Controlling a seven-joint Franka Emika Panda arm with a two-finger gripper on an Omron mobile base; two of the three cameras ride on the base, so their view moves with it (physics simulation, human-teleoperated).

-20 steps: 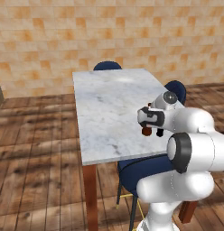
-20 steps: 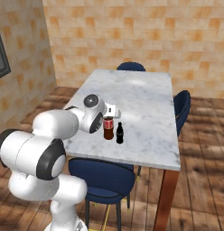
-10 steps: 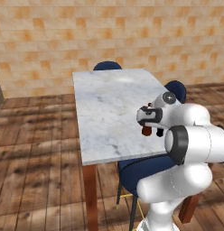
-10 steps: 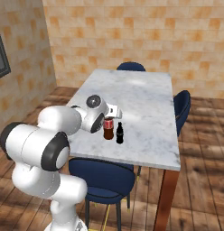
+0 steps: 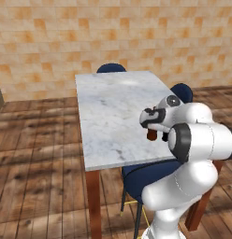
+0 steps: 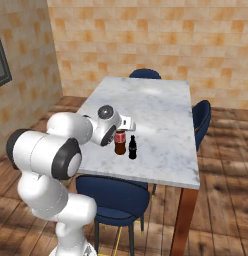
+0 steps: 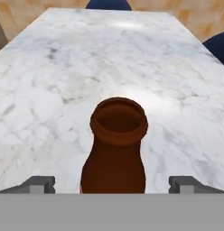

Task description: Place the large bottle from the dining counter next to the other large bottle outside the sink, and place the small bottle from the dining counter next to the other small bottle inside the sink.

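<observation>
The gripper (image 7: 112, 182) hangs with fingers spread wide on either side of the large bottle (image 6: 120, 142), not touching it. The small bottle (image 6: 132, 147) stands just beside it on the marble dining counter (image 6: 161, 115). Blue chairs (image 6: 201, 120), wooden floor (image 5: 38, 158) and tan brick walls (image 5: 57, 37) surround it.

Bright even rendered light, soft glare on marble dining counter (image 5: 113, 112), sharp focus
</observation>
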